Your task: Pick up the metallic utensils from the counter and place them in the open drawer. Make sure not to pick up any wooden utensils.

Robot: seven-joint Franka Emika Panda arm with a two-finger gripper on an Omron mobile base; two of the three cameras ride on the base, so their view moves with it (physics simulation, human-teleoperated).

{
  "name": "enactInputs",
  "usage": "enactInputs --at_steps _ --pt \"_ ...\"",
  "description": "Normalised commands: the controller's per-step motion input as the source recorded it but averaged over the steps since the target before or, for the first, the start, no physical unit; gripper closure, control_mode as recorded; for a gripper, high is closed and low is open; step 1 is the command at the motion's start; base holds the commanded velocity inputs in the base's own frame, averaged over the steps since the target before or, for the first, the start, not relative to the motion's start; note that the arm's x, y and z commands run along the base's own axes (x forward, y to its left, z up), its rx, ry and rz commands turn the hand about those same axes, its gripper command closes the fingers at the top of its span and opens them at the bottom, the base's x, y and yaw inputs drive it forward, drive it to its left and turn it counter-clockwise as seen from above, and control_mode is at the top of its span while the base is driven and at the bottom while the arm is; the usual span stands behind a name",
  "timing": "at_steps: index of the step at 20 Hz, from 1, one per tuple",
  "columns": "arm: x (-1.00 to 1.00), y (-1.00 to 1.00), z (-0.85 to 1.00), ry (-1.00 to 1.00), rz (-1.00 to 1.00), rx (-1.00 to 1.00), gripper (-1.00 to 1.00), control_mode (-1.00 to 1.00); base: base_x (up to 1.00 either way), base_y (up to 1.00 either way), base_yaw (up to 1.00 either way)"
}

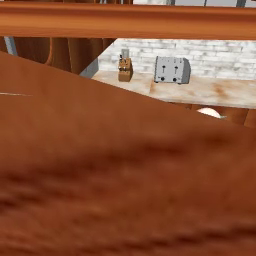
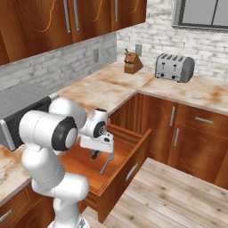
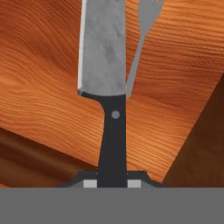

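gripper (image 2: 101, 155) clamped on black-handled knife (image 3: 105, 57) | held over open drawer (image 2: 129, 153) | fork (image 3: 144, 30) seemingly lying on drawer floor

light: even, bright, soft shadows inside open drawer (image 2: 116, 156)
blur: left base view foreground, smeared brown wood
hand view: sharp, no glare

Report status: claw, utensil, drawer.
Claw shut on knife, held flat over open drawer. Fork lies on the drawer floor beneath. Nothing blocking the drop.
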Motion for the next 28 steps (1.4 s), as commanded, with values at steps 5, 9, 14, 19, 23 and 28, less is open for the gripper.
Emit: enactInputs --at_steps 5,9,14,19,23,28 --pt "0.09 0.00 -0.57 0.00 0.00 0.00 1.00 -1.00 0.00 0.00 0.00" --pt "0.15 0.00 -0.72 0.00 0.00 0.00 1.00 -1.00 0.00 0.00 0.00" --pt "0.20 0.00 -0.56 0.00 0.00 0.00 1.00 -1.00 0.00 0.00 0.00" --pt "0.49 0.00 -0.04 0.00 0.00 0.00 1.00 -1.00 0.00 0.00 0.00" --pt "0.74 0.00 0.00 0.00 0.00 0.00 1.00 -1.00 0.00 0.00 0.00" --pt "0.37 -0.12 -0.16 0.00 0.00 0.00 1.00 -1.00 0.00 0.00 0.00"
